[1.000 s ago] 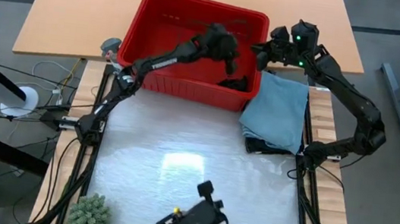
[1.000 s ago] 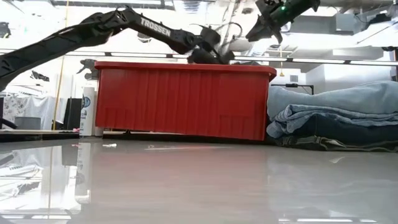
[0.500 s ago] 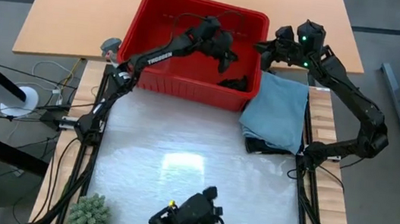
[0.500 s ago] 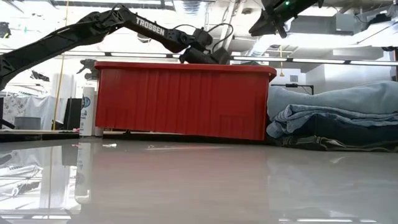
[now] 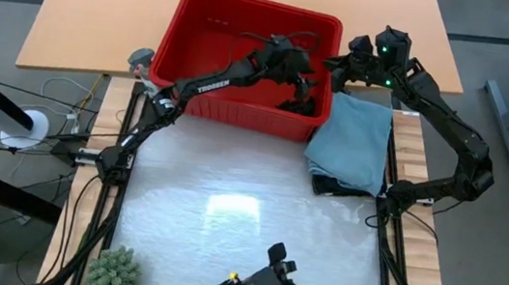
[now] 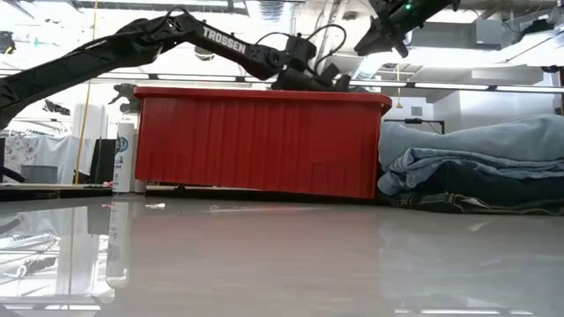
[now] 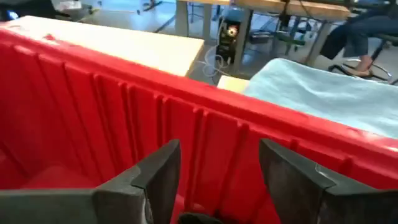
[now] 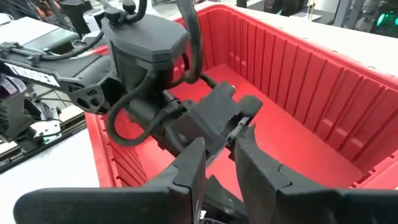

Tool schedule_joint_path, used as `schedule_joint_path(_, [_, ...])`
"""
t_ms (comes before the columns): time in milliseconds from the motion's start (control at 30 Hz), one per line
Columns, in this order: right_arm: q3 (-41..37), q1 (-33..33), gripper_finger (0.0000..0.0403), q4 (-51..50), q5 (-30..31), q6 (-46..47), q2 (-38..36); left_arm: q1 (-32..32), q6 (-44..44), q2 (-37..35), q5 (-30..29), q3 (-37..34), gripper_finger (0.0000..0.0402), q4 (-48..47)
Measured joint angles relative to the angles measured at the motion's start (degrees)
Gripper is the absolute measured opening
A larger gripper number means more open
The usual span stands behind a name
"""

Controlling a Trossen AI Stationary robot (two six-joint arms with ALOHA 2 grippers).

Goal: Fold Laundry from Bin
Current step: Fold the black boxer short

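The red bin [image 5: 262, 1] stands at the table's far edge [image 6: 256, 141]. A dark garment [image 5: 300, 104] lies bunched on the bin's floor at its near right corner. My left gripper [image 5: 303, 82] reaches into the bin just above that garment, open, fingers [image 7: 165, 171] apart and facing the bin's right wall [image 7: 205, 118]. The dark cloth [image 7: 199, 218] shows below the fingers; I cannot tell whether they touch it. My right gripper [image 5: 333, 70] hovers above the bin's right rim [image 8: 219, 158], its fingers a narrow gap apart with nothing between them.
A pile of folded light blue and dark laundry [image 5: 352, 140] lies on the table right of the bin [image 6: 476, 167]. A small green plant [image 5: 114, 271] and a dark device [image 5: 257, 284] sit at the near edge. A wooden table [image 5: 106, 7] lies behind the bin.
My left gripper first went toward the bin's far side, then swung toward the bin's right wall, over the dark garment. It tipped a little upward and its fingers have opened. The right arm has kept still.
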Motion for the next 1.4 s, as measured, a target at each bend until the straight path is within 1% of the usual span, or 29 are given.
schedule_joint_path(67, [0.0,0.0,0.0113,0.0,0.0,0.0,0.1,-0.1,-0.2,0.7,-2.0,-0.4,0.0207,1.2])
schedule_joint_path(100, [0.0,0.0,0.0113,0.0,0.0,0.0,0.1,-0.1,-0.9,1.3,-2.0,-0.2,0.0208,2.3])
schedule_joint_path(133, [0.0,0.0,0.0113,0.1,0.0,0.0,0.1,-0.1,-2.5,1.6,-1.6,-0.1,0.0208,1.4])
schedule_joint_path(200, [0.0,0.1,0.0113,0.2,0.0,0.0,0.1,0.1,-5.2,3.2,0.5,0.0,0.0208,1.5])
schedule_joint_path(267, [0.0,-0.1,0.0113,0.1,0.0,0.0,0.1,0.4,-6.8,3.8,4.0,-0.2,0.0208,-1.7])
schedule_joint_path(367, [0.0,-0.2,0.0113,0.1,0.0,0.0,0.1,0.5,-4.1,4.3,4.8,-0.6,0.0208,-3.6])
schedule_joint_path(500, [0.0,-0.4,0.0113,0.2,0.3,0.0,0.1,0.8,-2.7,4.7,7.5,-0.5,0.0209,-6.2])
schedule_joint_path(633, [0.0,-0.4,0.0113,0.3,0.3,0.0,0.1,0.4,2.4,4.7,8.4,-0.5,0.0209,-9.0])
schedule_joint_path(733, [0.0,-0.5,0.0113,0.5,0.3,0.0,0.1,0.1,3.6,4.7,9.7,-0.5,0.0209,-10.9])
schedule_joint_path(833, [0.0,-0.7,0.0113,0.6,0.3,0.0,0.1,-0.1,4.3,5.4,11.4,-0.5,0.0209,-10.7])
schedule_joint_path(967, [0.0,-0.7,0.0113,0.6,0.3,0.0,0.1,-0.2,6.5,5.8,9.5,-0.5,0.0209,-12.1])
schedule_joint_path(1100, [0.0,-0.7,0.0113,0.6,0.3,0.0,0.1,-0.2,7.4,7.4,9.8,-0.4,0.0209,-13.2])
schedule_joint_path(1233, [0.0,-0.6,0.0113,0.6,0.3,0.0,0.1,-0.3,9.2,9.0,11.3,-0.6,0.0209,-14.2])
schedule_joint_path(1300, [0.0,-0.7,0.0113,0.8,0.3,0.0,0.1,-0.4,8.7,9.1,10.4,-0.6,0.0209,-13.5])
schedule_joint_path(1400, [0.0,-0.6,0.0113,1.6,0.2,0.0,0.1,0.0,7.6,9.1,11.2,-0.6,0.0202,-13.7])
